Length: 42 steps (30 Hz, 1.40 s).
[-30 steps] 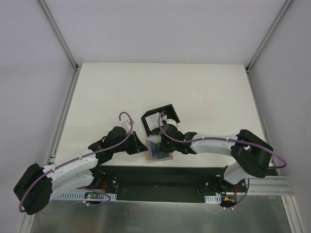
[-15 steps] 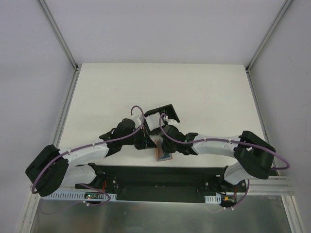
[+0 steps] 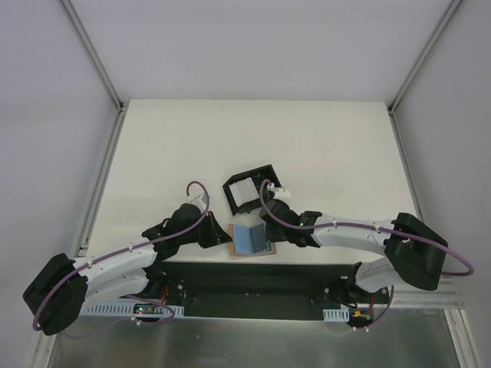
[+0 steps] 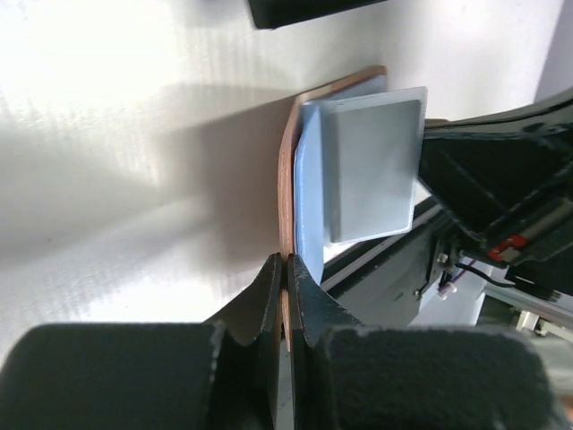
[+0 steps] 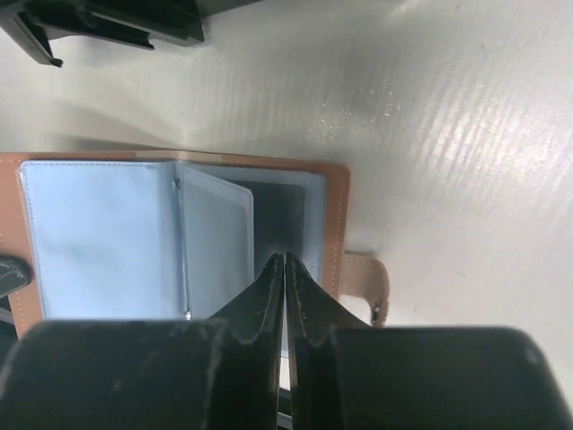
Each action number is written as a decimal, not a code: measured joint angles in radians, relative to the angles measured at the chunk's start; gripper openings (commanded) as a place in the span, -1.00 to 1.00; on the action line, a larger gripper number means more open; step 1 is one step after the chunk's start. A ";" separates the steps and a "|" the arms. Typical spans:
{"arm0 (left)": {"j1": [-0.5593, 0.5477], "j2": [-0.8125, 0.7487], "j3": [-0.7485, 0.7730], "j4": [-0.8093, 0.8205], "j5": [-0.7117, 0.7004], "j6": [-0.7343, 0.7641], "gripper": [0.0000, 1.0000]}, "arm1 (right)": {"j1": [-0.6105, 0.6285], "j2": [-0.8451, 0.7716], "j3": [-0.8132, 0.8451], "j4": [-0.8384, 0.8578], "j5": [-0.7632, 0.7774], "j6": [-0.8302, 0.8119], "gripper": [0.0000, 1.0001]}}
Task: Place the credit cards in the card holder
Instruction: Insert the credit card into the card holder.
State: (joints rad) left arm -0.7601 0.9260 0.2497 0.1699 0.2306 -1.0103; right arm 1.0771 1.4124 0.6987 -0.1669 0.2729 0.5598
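Left side: clamped fully shut with the left fingers (image 4: 283,267) on the edge of the card holder's (image 3: 247,241) tan cover, gripping the leather itself. Swung back to the left since half a second ago, when reaching further in with the holder tipped up on edge.

Centre: now lying open again on the bench (image 3: 169,153), pale blue lining up, near the front edge between the two arms and just in front of the black box frame (image 3: 252,187). Inside, a grey leaf (image 4: 372,170) standing over the blue; card or plastic sleeve, cannot tell. No loose credit cards made out in any view.

Right side: right fingers (image 5: 285,262) closed tight on nothing, tips over the dark pocket in the holder's right half; touching or just above, cannot tell. Drawn back toward the holder's right edge compared with a second ago, when sitting over its middle.

Likely meaning: holder reopened and steadied, ready for pressing a card home or fetching another.
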 measured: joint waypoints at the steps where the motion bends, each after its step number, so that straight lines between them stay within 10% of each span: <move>1: 0.000 0.000 -0.004 -0.006 -0.006 0.000 -1.00 | 0.000 -0.001 0.000 -0.005 0.004 0.000 -0.89; 17: 0.000 -0.001 -0.040 -0.041 -0.058 -0.024 -1.00 | 0.000 -0.160 0.000 -0.047 0.037 -0.028 -0.72; 28: 0.000 -0.006 -0.068 -0.044 -0.084 -0.055 -1.00 | 0.014 0.045 0.005 0.146 -0.204 -0.036 -0.80; 42: 0.000 -0.042 -0.088 -0.048 -0.117 -0.079 -1.00 | 0.020 0.062 0.083 -0.021 -0.104 -0.095 -0.53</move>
State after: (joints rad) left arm -0.7601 0.8845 0.1616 0.1219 0.1139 -1.0889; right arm 1.0973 1.4746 0.7815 -0.1883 0.1692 0.4652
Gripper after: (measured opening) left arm 0.006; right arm 0.128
